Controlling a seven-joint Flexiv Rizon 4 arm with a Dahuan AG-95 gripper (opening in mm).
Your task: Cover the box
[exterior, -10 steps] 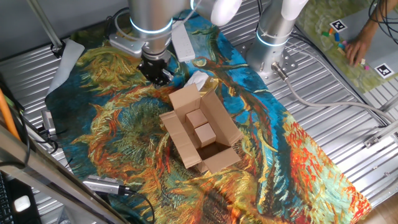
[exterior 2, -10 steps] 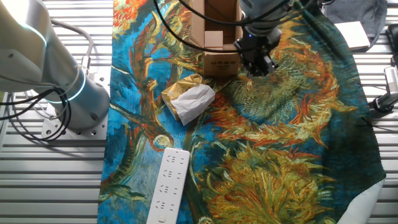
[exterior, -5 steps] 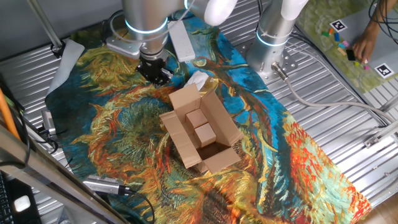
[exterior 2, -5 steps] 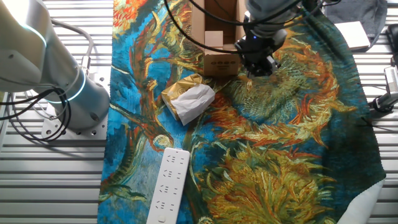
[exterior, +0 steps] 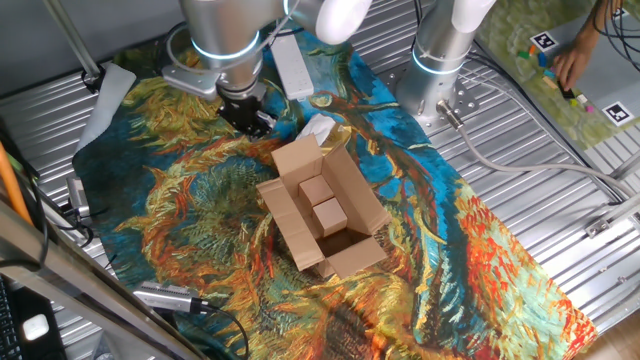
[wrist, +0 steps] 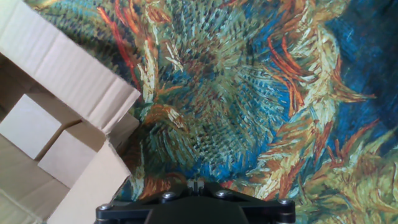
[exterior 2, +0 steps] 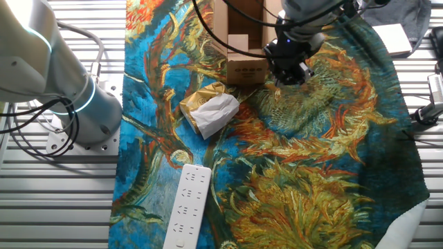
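While the cardboard box (exterior: 325, 212) sits open near the middle of the painted cloth (exterior: 190, 200) that covers the desk, the gripper (exterior: 250, 120) hangs over bare fabric just beyond one of the carton's short ends, apart from it and holding nothing. From one fixed view the box lies down and to the right of the jaws, its long axis running roughly in line with the way from the tool to the carton, so the nearest flap is the end flap standing up toward the arm. The other fixed view puts the gripper (exterior 2: 289, 69) just beside the box (exterior 2: 243, 41), level with its printed end wall. Along the fingers, the hand view catches only sunflower cloth ahead and the box (wrist: 62, 118) off to the left, two small cardboard blocks (wrist: 53, 140) visible inside; the fingertips themselves are out of sight, so whether the jaws are apart or together cannot be told. All four flaps appear still raised or splayed. Crumpled white paper (exterior 2: 213, 112) lies on the cloth near the box's end.
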